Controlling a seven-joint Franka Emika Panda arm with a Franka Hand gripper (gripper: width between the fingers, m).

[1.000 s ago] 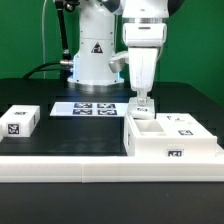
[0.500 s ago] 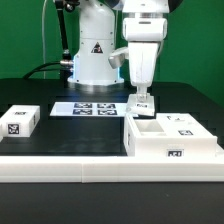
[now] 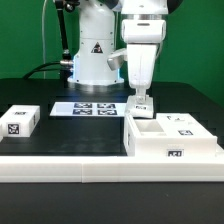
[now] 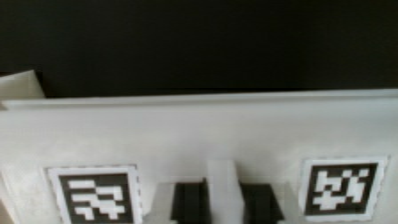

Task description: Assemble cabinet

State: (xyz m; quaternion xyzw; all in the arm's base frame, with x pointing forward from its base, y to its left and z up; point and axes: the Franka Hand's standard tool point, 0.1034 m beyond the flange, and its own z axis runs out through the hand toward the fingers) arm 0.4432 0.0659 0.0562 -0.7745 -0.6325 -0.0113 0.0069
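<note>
Exterior view: the cabinet point(image 3: 176, 140) sits on the black tabletop point(image 3: 80, 132) at about 4 o'clock from the picture's centre. It is an open-topped white box with inner compartments, one tag on its front wall and more on top. The arm point(image 3: 142, 45) hangs straight down over the box's far corner, at its 10 o'clock, and the jaws hold a separate white tagged piece just behind the rim there. A small white block point(image 3: 20, 121) bearing a tag lies well apart at 9 o'clock. The marker board point(image 3: 95, 107) lies flat near the centre, and the robot base point(image 3: 92, 55) stands behind it at 12 o'clock. A long white rail point(image 3: 90, 166) runs across the front at 6 o'clock.

Wrist view: a white cabinet panel carries two tags point(image 4: 95, 192). Between them are two dark pads point(image 4: 185, 205), close together, with a narrow pale strip between. The jaws pinch that strip.
</note>
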